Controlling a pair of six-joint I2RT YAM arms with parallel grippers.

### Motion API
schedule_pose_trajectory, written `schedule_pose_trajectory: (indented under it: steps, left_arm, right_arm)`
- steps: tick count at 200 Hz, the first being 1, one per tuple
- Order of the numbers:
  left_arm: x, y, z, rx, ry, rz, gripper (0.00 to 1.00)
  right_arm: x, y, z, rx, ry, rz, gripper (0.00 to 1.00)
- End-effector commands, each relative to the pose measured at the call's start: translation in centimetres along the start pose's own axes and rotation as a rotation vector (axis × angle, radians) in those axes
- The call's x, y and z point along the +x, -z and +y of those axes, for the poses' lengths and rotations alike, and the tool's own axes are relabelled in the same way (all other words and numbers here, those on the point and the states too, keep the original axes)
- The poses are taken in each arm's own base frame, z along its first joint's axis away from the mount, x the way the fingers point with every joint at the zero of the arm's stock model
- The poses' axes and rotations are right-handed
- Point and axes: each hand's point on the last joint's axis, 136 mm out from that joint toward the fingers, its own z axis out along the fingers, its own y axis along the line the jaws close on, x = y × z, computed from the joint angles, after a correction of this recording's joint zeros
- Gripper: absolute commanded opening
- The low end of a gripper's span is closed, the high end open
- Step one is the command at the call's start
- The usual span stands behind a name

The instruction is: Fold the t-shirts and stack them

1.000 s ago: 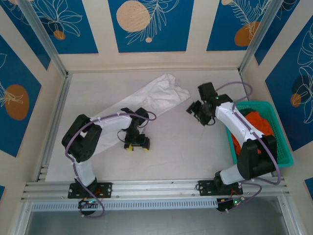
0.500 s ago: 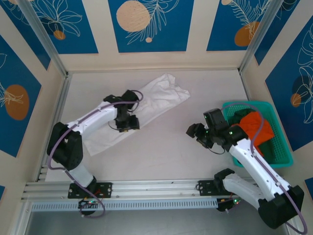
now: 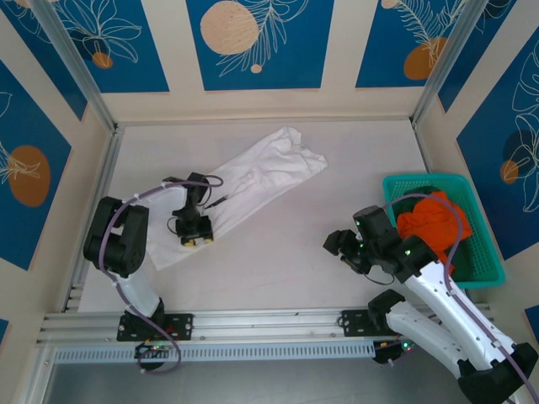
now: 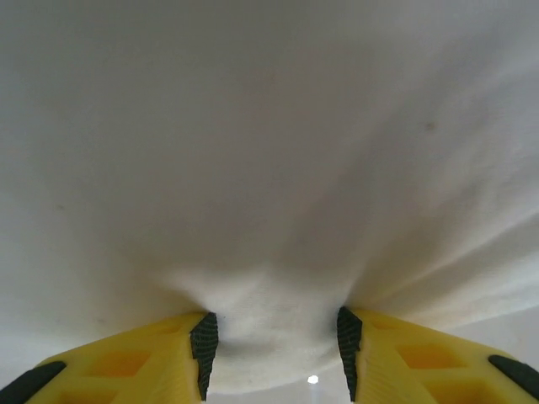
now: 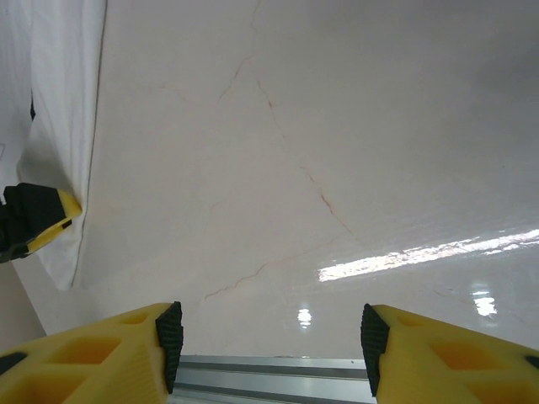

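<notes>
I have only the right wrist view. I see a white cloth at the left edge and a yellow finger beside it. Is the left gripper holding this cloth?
Observer: Not clamped. The left wrist view shows the left gripper partly closed, its pads on the white t-shirt, with cloth puckered between them.
Operator: Where are the other shirts?
Observer: The top view shows an orange t-shirt bunched in the teal basket, to the right of the right gripper, which is open above the table.
</notes>
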Motion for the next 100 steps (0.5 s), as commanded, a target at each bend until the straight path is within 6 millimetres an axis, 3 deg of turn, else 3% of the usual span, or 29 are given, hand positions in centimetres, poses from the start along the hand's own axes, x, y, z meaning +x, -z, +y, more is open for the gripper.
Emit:
schedule_pose_trajectory:
  steps: [1,29,46,68,100]
  left_arm:
    - [2.8,-2.6,-1.6,0.083,0.011,0.088,0.45]
    - [4.9,-3.1,-4.5,0.1,-0.003,0.088,0.47]
    - [5.8,-3.1,-7.4,0.132,-0.004,0.081,0.47]
    - [6.5,-2.8,-12.0,0.162,-0.02,0.055,0.48]
    - [8.2,-2.7,-20.3,0.203,-0.041,0.034,0.51]
  right_arm:
    - [-0.2,0.4,-0.4,0.035,-0.017,-0.013,0.61]
    - [-0.3,0.3,-0.2,0.035,0.008,-0.009,0.61]
    - [-0.5,0.2,0.0,0.037,0.025,-0.004,0.61]
    - [-0.7,-0.2,-0.1,0.059,0.033,0.011,0.62]
    - [-1.3,-1.2,-2.1,0.165,-0.051,0.029,0.62]
